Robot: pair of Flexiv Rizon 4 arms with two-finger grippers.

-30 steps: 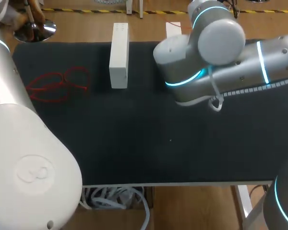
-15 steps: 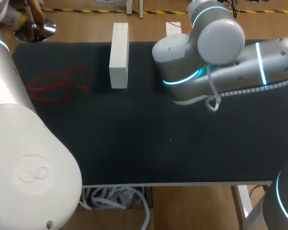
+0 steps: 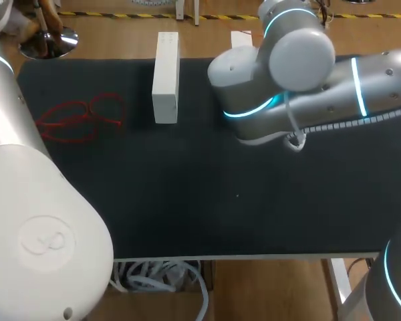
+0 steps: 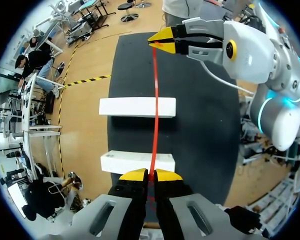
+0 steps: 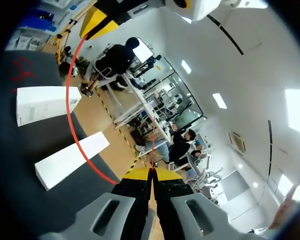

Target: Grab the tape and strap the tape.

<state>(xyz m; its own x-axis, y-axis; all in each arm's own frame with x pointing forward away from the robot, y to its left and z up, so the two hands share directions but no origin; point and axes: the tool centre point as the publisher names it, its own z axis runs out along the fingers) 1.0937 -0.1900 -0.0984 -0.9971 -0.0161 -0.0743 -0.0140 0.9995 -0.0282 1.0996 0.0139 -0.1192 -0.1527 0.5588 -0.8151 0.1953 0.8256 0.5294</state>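
— Which step is this?

— Over the long black worktop (image 3: 187, 214), two pale grey robot arms hold one thin red tape (image 4: 155, 80) between them. Grabbing looks finished and strapping is in hand. Next, I would judge, the tape has to come down across the boxes and wrap round them without slipping from either pinch.

— How are the arms posed?

— The left arm (image 3: 33, 200) bulks in the near left corner, its wrist looking down at the worktop. The right arm (image 3: 287, 87) comes in from the right, its elbow bent over the far edge. A long white rectangular box (image 3: 166, 80) and a second white box (image 3: 241, 41) lie parallel with a gap between them, both overhanging that far edge. The tape runs from tool to tool and crosses above both boxes. A loose tangle of red loops (image 3: 80, 119) lies apart, towards the worktop's left end.

— And the tools?

— The left tool (image 4: 147, 173) has its yellow tips pressed together on one end of the tape. The right tool (image 5: 152, 171) pinches the other end the same way.
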